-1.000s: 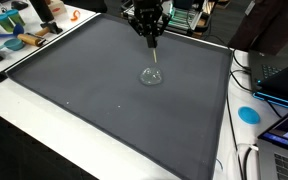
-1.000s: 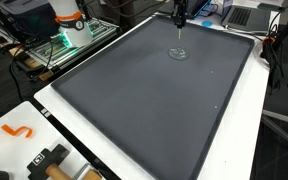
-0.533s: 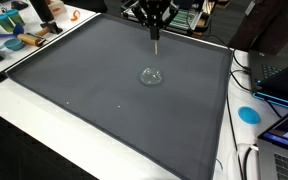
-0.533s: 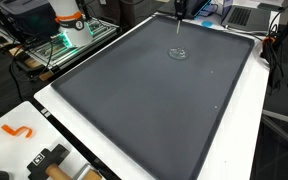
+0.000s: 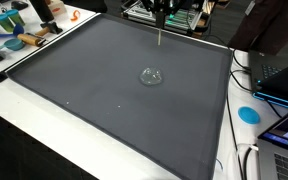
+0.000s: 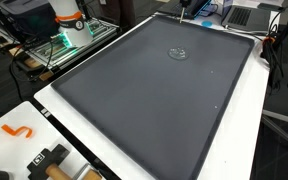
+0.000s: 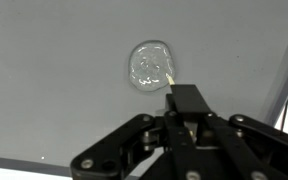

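The black fingers [image 7: 152,130] of the gripper [image 7: 186,118] are pressing together narrowly, clamping a thin pale stick [image 7: 171,78] by the black block at its upper end. In the wrist view the stick is pointing away from the jaws towards a small clear glassy blob [image 7: 150,65], and its tip is showing against the blob's right edge. In an exterior view the gripper [image 5: 162,6] is hanging high at the far edge of the scene, mostly cut off by the frame. There the stick [image 5: 161,36] is hanging straight down in the air, its tip well clear of the surface and apart from the blob [image 5: 151,76].

The blob is lying flat on a large dark grey mat [image 5: 74,95], in the mat's far half, nearer than the stick and a little to its left. In an exterior view the blob [image 6: 178,53] is sitting towards the far right of the mat [image 6: 134,110], with the gripper [image 6: 184,6] just showing above it at the top edge.

The mat is covering most of a white table [image 5: 19,125]. A round blue disc [image 5: 248,114] is resting on the table right of the mat, and a small orange hook-shaped piece [image 6: 17,130] is lying at the far left corner.
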Controlling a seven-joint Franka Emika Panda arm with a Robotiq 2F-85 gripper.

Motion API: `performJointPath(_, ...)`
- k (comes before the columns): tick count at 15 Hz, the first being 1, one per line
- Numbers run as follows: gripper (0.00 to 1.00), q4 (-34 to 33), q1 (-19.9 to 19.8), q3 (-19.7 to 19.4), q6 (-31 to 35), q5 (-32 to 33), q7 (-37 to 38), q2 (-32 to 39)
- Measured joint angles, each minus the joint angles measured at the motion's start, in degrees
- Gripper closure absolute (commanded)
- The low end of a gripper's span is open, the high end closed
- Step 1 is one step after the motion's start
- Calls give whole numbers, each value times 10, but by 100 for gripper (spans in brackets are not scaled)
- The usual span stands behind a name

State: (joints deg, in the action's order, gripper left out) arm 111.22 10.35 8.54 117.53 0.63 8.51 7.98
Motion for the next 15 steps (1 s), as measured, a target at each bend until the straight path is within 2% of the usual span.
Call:
performJointPath(7, 97, -33, 6, 1, -29, 9, 6, 0)
performJointPath(8, 87, -35, 7, 1, -30, 9, 6, 0)
performJointPath(15, 87, -40, 7, 1, -31, 10, 6, 0)
